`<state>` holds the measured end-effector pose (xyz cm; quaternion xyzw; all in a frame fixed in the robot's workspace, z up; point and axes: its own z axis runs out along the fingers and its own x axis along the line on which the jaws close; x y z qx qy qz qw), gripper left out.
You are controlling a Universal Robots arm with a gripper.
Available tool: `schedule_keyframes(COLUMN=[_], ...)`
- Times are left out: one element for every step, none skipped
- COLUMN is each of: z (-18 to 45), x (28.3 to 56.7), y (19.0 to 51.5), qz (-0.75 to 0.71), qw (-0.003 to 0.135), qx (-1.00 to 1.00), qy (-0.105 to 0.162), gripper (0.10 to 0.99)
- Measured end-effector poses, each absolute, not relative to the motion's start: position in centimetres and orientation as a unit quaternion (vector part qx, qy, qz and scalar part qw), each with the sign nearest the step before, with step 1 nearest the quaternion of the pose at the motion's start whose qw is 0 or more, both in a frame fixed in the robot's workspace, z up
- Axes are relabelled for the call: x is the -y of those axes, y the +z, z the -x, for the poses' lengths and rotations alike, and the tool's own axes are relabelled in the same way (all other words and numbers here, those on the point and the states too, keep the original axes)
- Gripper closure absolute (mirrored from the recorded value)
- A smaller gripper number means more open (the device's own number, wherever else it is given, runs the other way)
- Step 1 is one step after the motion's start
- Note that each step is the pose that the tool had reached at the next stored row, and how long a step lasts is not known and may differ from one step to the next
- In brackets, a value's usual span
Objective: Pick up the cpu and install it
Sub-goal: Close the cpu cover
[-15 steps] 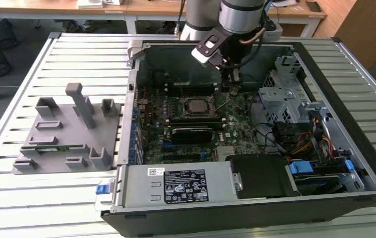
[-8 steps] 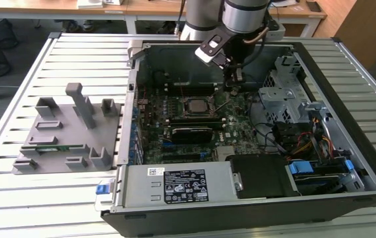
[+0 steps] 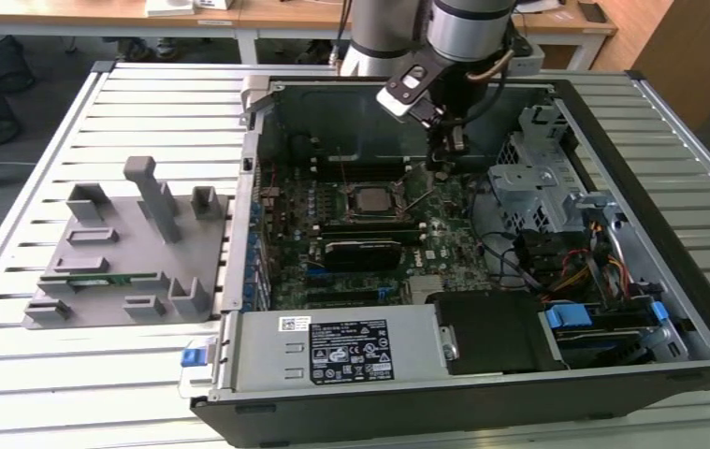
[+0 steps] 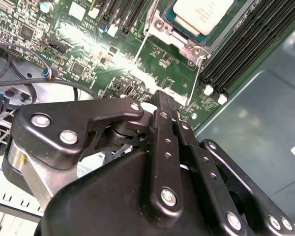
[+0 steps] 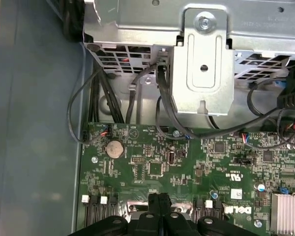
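Cpu [image 4: 202, 14] lies in socket [image 4: 163, 25], near closed gripper [image 4: 163, 96].

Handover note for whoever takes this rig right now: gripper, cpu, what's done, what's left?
The gripper is shut, holding nothing, low over the motherboard beside the socket.
The cpu lies in the socket, silver top up.
Done: pick-up and placement, by the look of it.
Left: the socket is not latched shut yet; latch it.
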<state>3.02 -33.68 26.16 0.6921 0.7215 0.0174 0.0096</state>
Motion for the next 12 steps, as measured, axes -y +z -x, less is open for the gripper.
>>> schedule_keyframes(z=[-3.1,-3.2,-3.3,-3.5,-3.6,-3.7,-3.9,-4.0,-4.2,-4.4,-4.5,-4.6], x=[33.6,33.6,33.6,33.5,33.5,33.5,33.5,33.5,33.5,33.4,33.4,33.4], y=[26.1,26.1,26.1,26.0,26.0,26.0,25.9,25.9,25.8,25.8,25.7,25.6], qz=[-0.692,-0.692,-0.692,-0.692,-0.692,-0.692,-0.692,-0.692,-0.692,-0.692,-0.692,-0.692], qw=[0.009,0.009,0.009,0.008,0.008,0.008,0.007,0.007,0.006,0.006,0.006,0.006], qx=[-0.721,-0.721,-0.722,-0.721,-0.722,-0.722,-0.722,-0.722,-0.721,-0.722,-0.722,-0.722], qy=[0.017,0.017,0.017,0.016,0.016,0.015,0.015,0.015,0.014,0.014,0.014,0.013], gripper=[0.980,0.980,0.980,0.980,0.980,0.980,0.980,0.980,0.980,0.980,0.980,0.980])
